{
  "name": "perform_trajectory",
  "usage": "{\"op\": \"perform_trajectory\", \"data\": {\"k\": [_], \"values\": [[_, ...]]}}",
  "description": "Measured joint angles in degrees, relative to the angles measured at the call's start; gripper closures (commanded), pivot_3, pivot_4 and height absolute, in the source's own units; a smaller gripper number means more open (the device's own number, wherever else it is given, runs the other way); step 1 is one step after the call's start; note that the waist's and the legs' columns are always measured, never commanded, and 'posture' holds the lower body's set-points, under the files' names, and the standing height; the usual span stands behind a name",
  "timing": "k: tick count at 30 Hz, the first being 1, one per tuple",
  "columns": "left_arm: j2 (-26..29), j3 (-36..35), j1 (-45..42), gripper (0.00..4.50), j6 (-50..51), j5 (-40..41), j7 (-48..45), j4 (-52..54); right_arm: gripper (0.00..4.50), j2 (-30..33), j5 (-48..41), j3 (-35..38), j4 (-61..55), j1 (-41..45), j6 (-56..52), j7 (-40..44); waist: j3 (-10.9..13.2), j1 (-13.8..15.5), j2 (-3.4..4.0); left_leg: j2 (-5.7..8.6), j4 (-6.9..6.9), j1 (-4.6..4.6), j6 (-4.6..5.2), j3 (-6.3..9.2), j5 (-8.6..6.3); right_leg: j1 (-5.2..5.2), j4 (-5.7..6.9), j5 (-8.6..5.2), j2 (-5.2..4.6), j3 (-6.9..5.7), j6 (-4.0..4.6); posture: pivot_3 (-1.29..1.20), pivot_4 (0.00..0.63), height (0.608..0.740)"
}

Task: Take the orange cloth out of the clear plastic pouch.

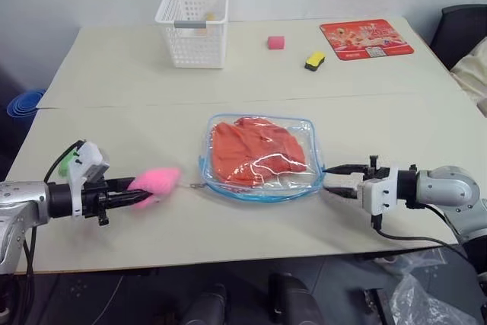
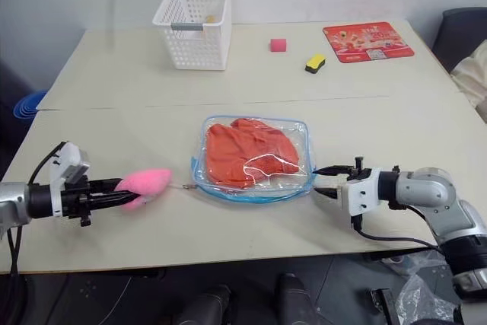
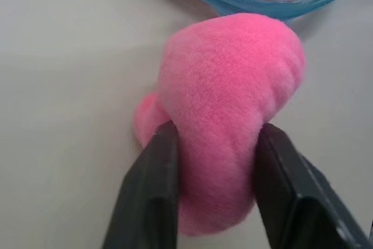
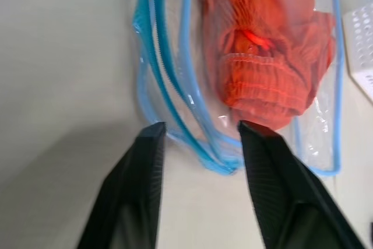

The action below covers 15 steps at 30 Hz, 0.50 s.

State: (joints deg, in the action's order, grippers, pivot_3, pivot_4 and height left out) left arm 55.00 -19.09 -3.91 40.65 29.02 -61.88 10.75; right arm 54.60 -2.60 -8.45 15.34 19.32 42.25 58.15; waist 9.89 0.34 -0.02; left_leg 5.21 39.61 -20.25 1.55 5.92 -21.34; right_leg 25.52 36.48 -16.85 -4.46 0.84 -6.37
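Observation:
The clear plastic pouch (image 1: 262, 190) lies flat in the middle of the table, edged in light blue. The orange cloth (image 1: 255, 150) sits crumpled inside it. A thin pull (image 1: 195, 186) runs from the pouch's left edge to a pink plush toy (image 1: 156, 182). My left gripper (image 3: 218, 129) is shut on that toy, its black fingers (image 3: 154, 185) pressing both sides. At the pouch's right end my right gripper (image 4: 203, 126) is open, slanting down toward the table. The blue edging (image 4: 224, 166) lies between its fingertips.
A white mesh basket (image 1: 194, 20) stands at the back. A small pink block (image 1: 275, 42), a yellow and black sponge (image 1: 314, 60) and a red printed card (image 1: 365, 38) lie at the back right. A blue object (image 1: 27, 103) sits off the table's left edge.

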Motion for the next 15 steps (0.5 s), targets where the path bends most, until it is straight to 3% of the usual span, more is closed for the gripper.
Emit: {"op": "perform_trajectory", "data": {"k": [4,6,10,15], "values": [[1.2,-0.1,-0.6,0.65,-0.2,0.2,-1.3,-2.4,0.09,3.1,-4.8,3.1,-5.3,-5.4,-6.3,1.5,0.0,-0.2,0.01,0.00,-0.01,0.00,0.00,0.01,0.00,0.00,-0.02,0.00,0.00,0.00,0.00,0.00,0.150,0.740],[2.2,-0.3,-3.5,0.03,-0.3,0.2,-2.0,-6.3,0.00,5.1,-9.2,6.4,-9.5,-9.8,-12.2,2.4,0.0,0.1,0.02,0.00,0.00,-0.01,0.00,0.05,0.00,-0.01,-0.01,0.00,-0.01,-0.04,0.00,0.00,0.150,0.740],[6.2,-0.8,-14.7,0.03,0.1,0.5,-3.2,-13.3,0.00,8.3,-23.3,15.0,-21.8,-18.1,-31.5,2.5,0.0,0.9,0.01,0.04,0.02,-0.02,-0.01,0.08,0.00,-0.05,-0.04,0.00,-0.05,-0.04,0.00,0.00,0.150,0.740],[3.6,8.6,-29.9,0.03,0.0,2.4,-6.1,-5.5,0.00,9.8,-44.1,22.8,-37.5,-21.3,-55.2,-0.4,0.0,1.3,0.01,0.04,0.11,-0.11,0.01,0.16,-0.01,-0.07,-0.09,0.03,-0.10,-0.13,-0.04,0.00,0.150,0.740]]}}
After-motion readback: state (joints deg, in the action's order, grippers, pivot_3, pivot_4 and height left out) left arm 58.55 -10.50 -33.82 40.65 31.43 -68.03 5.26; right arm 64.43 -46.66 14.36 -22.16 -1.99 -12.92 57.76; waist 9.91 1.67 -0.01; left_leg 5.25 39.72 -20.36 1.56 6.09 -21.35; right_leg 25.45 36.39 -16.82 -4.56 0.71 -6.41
